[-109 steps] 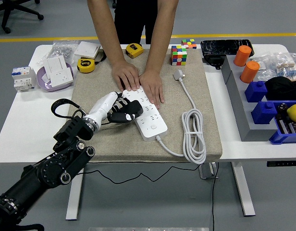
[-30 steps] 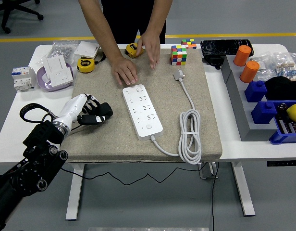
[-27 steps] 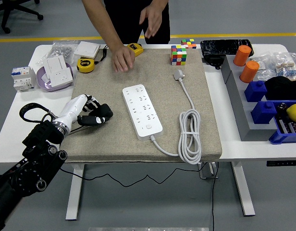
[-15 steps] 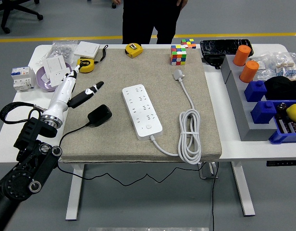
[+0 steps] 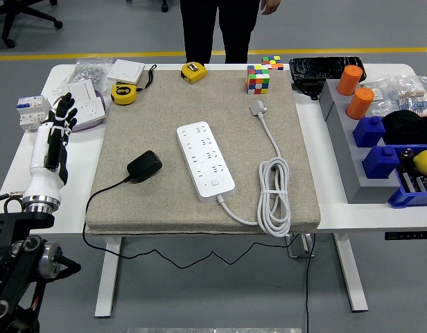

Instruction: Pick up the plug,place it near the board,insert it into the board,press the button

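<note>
The black plug (image 5: 143, 166) lies on the beige mat (image 5: 199, 208), left of centre, with its thin black cord running off the mat's near-left edge and hanging below the table. It is not inserted; it sits apart from the white power strip (image 5: 206, 161), which lies diagonally at the middle of the mat. The strip's own white cable (image 5: 276, 196) is coiled to its right, and that cable's grey plug end (image 5: 258, 107) rests further back on the mat.

The left hand (image 5: 56, 128) is raised over the white table (image 5: 19, 180) at the left side, off the mat and well apart from the plug. Its fingers are spread and extended upward, holding nothing. The right arm is out of view.

At the mat's far edge: two yellow tape measures (image 5: 123, 94) (image 5: 193, 71) and a colour cube (image 5: 258, 78). At far left, a white wall socket (image 5: 84, 100) rests on a purple dish. At right are orange cylinders (image 5: 355, 90) and blue bins (image 5: 394, 163).

A person (image 5: 220, 28) stands at the far side, hands clear of the table.
</note>
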`<state>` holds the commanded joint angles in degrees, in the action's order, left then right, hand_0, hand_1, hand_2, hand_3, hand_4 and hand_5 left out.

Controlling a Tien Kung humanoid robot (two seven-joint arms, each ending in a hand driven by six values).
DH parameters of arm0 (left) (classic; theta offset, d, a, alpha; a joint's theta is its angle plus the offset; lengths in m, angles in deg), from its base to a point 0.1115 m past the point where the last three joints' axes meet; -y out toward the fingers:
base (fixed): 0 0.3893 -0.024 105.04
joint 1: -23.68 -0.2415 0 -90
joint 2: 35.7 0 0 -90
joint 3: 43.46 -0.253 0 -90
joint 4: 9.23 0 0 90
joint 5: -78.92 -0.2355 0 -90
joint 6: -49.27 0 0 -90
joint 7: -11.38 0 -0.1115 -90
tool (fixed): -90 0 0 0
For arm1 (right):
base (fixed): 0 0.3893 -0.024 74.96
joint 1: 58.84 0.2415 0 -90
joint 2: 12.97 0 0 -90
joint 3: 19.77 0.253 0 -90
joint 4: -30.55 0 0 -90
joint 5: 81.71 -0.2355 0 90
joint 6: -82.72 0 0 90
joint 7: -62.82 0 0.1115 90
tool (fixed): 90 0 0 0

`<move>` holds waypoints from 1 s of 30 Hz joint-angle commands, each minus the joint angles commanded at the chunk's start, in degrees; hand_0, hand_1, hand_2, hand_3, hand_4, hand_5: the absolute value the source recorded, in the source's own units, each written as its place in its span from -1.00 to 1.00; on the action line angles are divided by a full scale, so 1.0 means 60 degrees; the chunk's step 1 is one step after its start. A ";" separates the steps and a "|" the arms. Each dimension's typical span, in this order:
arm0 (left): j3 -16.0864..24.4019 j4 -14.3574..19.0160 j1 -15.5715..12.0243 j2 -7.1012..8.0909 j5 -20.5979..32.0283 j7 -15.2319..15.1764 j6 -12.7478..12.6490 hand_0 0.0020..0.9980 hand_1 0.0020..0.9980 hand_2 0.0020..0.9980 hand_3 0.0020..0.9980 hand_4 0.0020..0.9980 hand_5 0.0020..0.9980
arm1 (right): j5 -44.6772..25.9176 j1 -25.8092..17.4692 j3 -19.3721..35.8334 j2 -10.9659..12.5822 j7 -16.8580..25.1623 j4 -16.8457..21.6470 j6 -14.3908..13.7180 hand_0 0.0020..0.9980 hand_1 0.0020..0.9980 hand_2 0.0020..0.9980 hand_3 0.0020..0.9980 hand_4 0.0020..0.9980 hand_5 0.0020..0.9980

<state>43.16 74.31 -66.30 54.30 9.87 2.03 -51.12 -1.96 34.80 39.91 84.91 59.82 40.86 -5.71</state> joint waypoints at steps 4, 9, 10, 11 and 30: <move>0.0197 0.0050 -0.0160 0.0000 0.1556 0.0117 0.0020 0.33 0.29 0.24 0.37 1.00 1.00 | -0.0029 0.0038 -0.0043 -0.0006 0.0022 0.0000 -0.0010 0.68 0.46 0.41 0.29 0.88 0.22; 0.0265 0.0076 -0.0156 0.0000 0.1664 0.0352 0.0477 1.00 0.97 0.65 0.02 1.00 0.98 | -0.0033 0.0123 -0.0145 -0.0009 0.0045 0.0000 -0.0010 0.68 0.46 0.41 0.29 0.89 0.22; 0.0257 0.0066 -0.0148 0.0000 0.1626 0.0381 0.0565 1.00 0.97 0.65 0.02 1.00 0.98 | -0.0040 0.0139 -0.0175 -0.0013 0.0049 0.0000 -0.0009 0.68 0.46 0.41 0.29 0.89 0.22; 0.0257 0.0058 -0.0145 0.0000 0.1623 0.0401 0.0628 1.00 0.97 0.65 0.02 1.00 0.98 | -0.0054 0.0151 -0.0208 -0.0014 0.0055 0.0000 -0.0010 0.68 0.46 0.41 0.29 0.89 0.22; -0.0093 -0.0134 -0.0131 0.0000 0.0865 0.0906 0.0790 0.46 0.33 0.20 0.12 1.00 1.00 | -0.0033 0.0217 -0.0295 -0.0098 0.0009 0.0000 0.0015 0.68 0.46 0.41 0.29 0.89 0.22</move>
<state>42.61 73.51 -67.08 54.30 15.06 7.47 -46.37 -2.16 36.11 38.14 84.33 59.87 40.86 -5.62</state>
